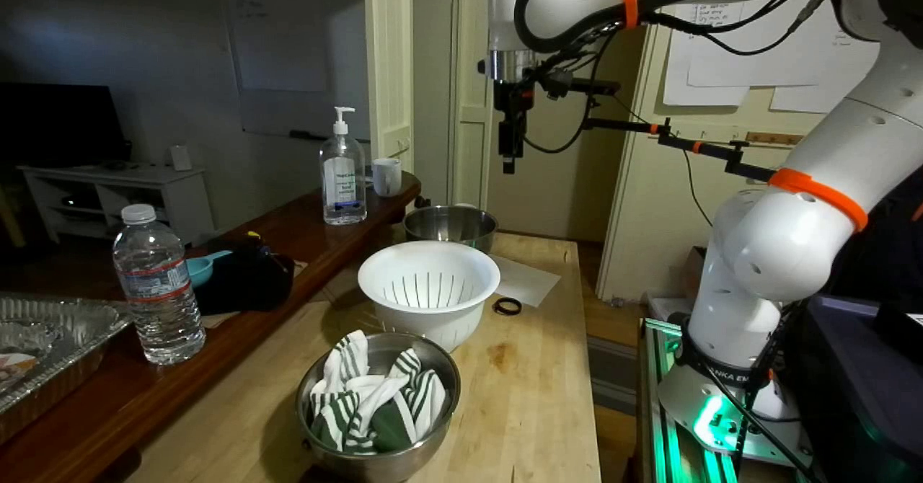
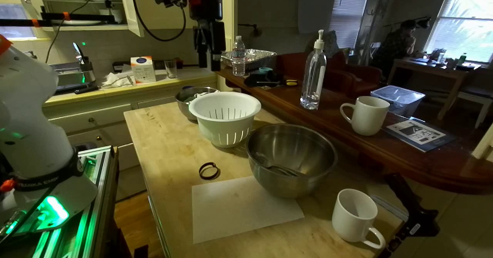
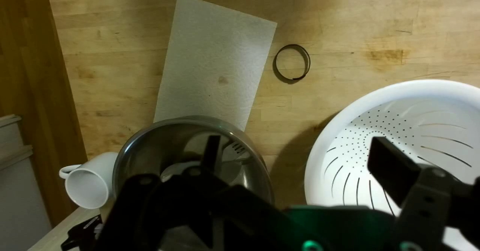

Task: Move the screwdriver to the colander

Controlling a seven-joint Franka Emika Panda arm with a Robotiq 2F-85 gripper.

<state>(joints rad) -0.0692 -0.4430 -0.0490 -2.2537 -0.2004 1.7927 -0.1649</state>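
Note:
The white colander stands upright on the wooden table between two steel bowls; it also shows in an exterior view and at the right of the wrist view. It looks empty. What looks like the screwdriver, a yellow-and-black handle, lies on the brown ledge beside a black item; its shaft is hard to make out. Only a yellow bit of it shows behind the black item in an exterior view. My gripper hangs high above the table, also seen in an exterior view. In the wrist view its fingers stand wide apart with nothing between them.
A steel bowl with a metal utensil, a bowl with striped cloths, white paper, a black ring and a mug are on the table. A pump bottle and water bottle stand on the raised ledge.

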